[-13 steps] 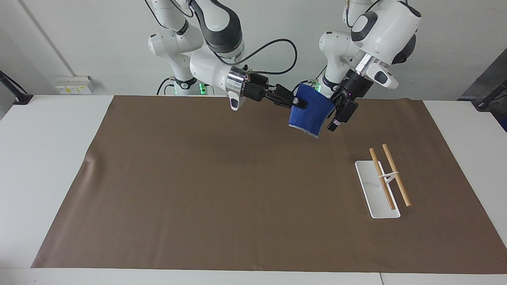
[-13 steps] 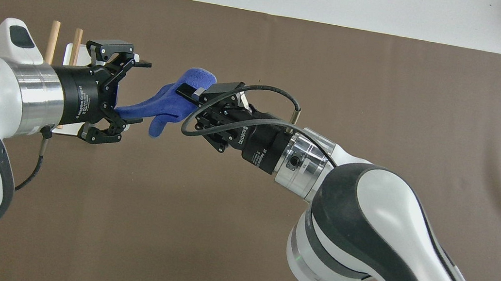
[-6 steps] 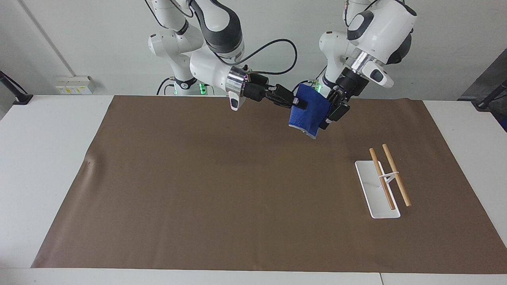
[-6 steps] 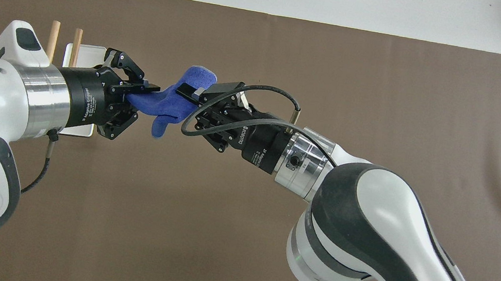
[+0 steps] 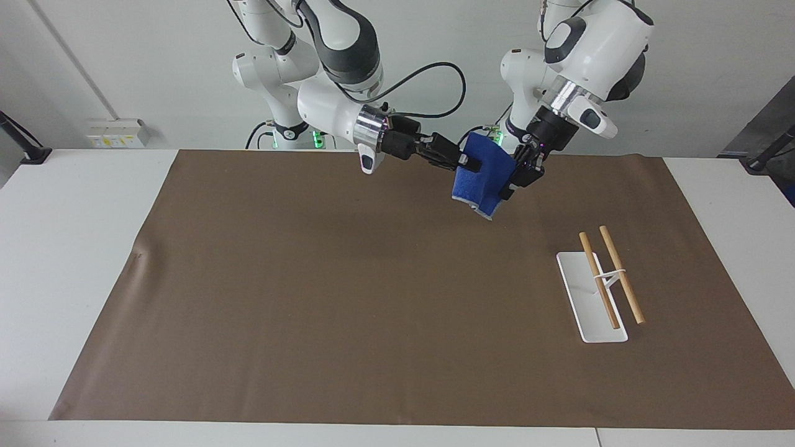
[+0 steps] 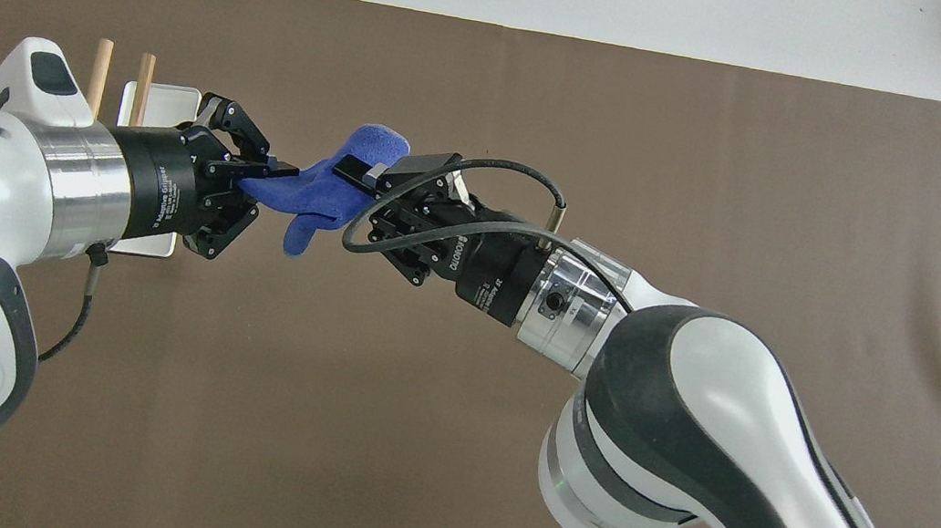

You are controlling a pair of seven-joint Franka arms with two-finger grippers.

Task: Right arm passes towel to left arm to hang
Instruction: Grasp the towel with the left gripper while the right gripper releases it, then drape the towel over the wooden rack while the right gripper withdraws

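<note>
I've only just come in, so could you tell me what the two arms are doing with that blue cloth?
They are mid-handover. The right gripper holds one end of the blue towel in the air over the brown mat, and the left gripper has its jaws shut on the other end, so both arms have it at once. The right one has not let go yet. The rack with two wooden bars stands untouched on the mat toward the left arm's end of the table.

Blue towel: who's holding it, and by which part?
Both. Small blue terry towel hangs over the mat; left gripper pinches one side edge, right gripper the other.
</note>
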